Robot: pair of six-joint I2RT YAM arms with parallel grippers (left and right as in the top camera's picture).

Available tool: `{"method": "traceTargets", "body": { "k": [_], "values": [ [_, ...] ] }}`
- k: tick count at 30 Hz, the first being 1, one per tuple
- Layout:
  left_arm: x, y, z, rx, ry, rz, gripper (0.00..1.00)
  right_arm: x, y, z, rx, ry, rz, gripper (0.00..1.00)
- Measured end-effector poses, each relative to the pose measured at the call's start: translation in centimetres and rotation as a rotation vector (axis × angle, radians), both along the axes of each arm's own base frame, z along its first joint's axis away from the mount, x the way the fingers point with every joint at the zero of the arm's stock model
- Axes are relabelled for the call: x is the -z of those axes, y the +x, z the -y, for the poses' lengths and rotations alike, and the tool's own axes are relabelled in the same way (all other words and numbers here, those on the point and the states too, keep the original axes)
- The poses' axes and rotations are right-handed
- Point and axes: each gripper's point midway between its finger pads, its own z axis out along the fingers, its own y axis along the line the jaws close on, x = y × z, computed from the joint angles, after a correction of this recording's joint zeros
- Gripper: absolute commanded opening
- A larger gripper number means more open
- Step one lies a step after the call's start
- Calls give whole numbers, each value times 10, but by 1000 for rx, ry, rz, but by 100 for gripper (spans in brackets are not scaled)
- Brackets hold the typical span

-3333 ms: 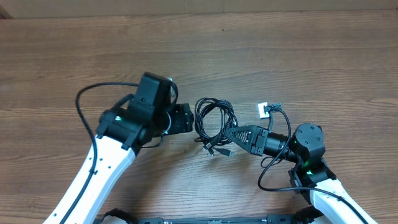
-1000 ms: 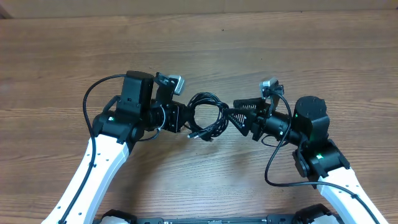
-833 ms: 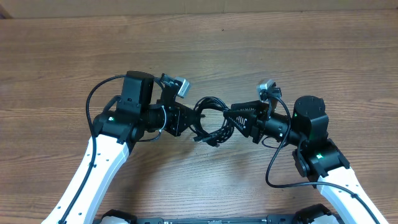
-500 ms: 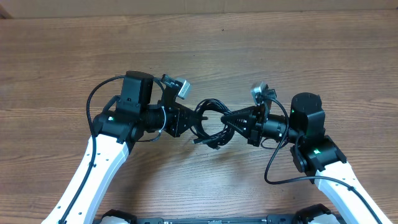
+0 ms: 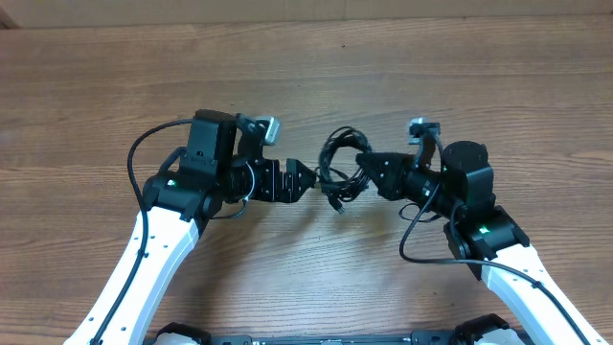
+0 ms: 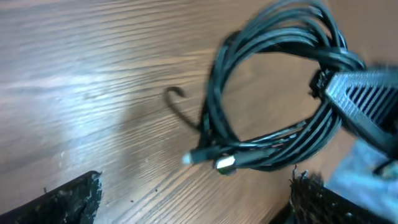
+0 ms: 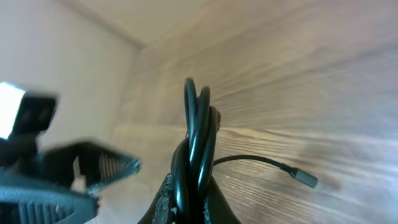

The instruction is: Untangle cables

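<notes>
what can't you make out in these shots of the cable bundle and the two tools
Bundle of thin black cables: cord count; strands overlap in every view, too small overhead.
Silver-tipped plug ends: type unreadable, blurred in left wrist view.
Right tool: fingertips partly hidden in right wrist view, cables in front.
Left tool: blurred in right wrist view; bottom edge crops it in left wrist view.
</notes>
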Motion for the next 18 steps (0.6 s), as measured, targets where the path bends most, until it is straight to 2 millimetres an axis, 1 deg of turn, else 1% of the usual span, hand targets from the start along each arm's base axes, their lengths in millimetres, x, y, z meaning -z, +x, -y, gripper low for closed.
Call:
{"method": "traceTargets", "body": {
  "k": [2, 5, 6, 9, 12, 14, 16, 18],
  "values": [
    [2, 2, -3, -92, -20, -68, 93, 8, 5, 9, 102, 31, -89, 4],
    [6, 1, -7, -279, -78, -240, 94, 12, 14, 21, 269, 127, -215, 4],
    [7, 0, -8, -321, -94, -279, 97, 13, 15, 23, 297, 148, -238, 4],
    [11, -3, -2, -464, -156, -434, 100, 14, 19, 28, 388, 233, -318, 4],
    [17, -8, 12, -565, -204, -570, 100, 14, 19, 28, 425, 275, -359, 4],
    [20, -7, 22, -605, -232, -625, 94, 14, 17, 23, 430, 294, -381, 4],
    [21, -3, 33, -630, -265, -659, 83, 15, 13, 15, 420, 302, -397, 4],
    [20, 5, 50, -643, -318, -680, 77, 15, 10, 10, 419, 301, -400, 4]
  ]
}}
